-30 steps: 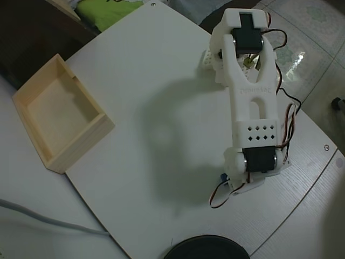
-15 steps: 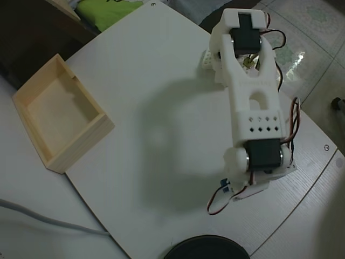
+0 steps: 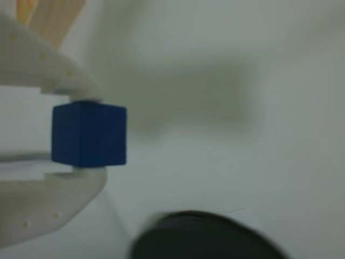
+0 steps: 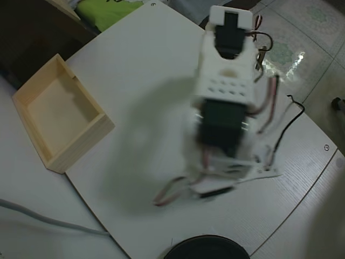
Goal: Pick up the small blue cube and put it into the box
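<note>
1. The small blue cube (image 3: 89, 134) sits at about 9 o'clock in the wrist view, clamped between two white fingers (image 3: 51, 73), one touching its top face, the other its bottom face. Faces plain, w/ no marks.
2. The gripper (image 3: 86, 135) is closed narrow on the cube; both pads touch it. Fingers enter from the left edge of the wrist view.
3. Cube looks clear of the table (image 3: 226, 54), w/ a soft grey shadow on the surface toward 1 o'clock from it. View is blurred, so that gap is probably real but not certain.
4. In the overhead view the cube is hidden under the arm (image 4: 223, 91); can't pick it out there.
5. Arm in the overhead view runs from approx 12 o'clock down toward 6 o'clock, right of centre, motion-blurred at its lower end. Red, black and white wires hang around its lower part.
6. The box (image 4: 61, 113) lies at about 9 o'clock in the overhead view, well apart from the arm. Pale wood, thin walls, open top, nothing visible inside. It sits at the left edge of the white table (image 4: 145, 81), turned at an angle.
7. A dark round object (image 4: 207, 247) shows at 6 o'clock in the overhead view, cut by the bottom edge; same dark shape at approx 6 o'clock in the wrist view.
8. A grey cable (image 4: 48, 220) crosses at 8 o'clock in the overhead view.
9. Something bright green (image 4: 105, 11) lies at 11 o'clock, off the table.
</note>
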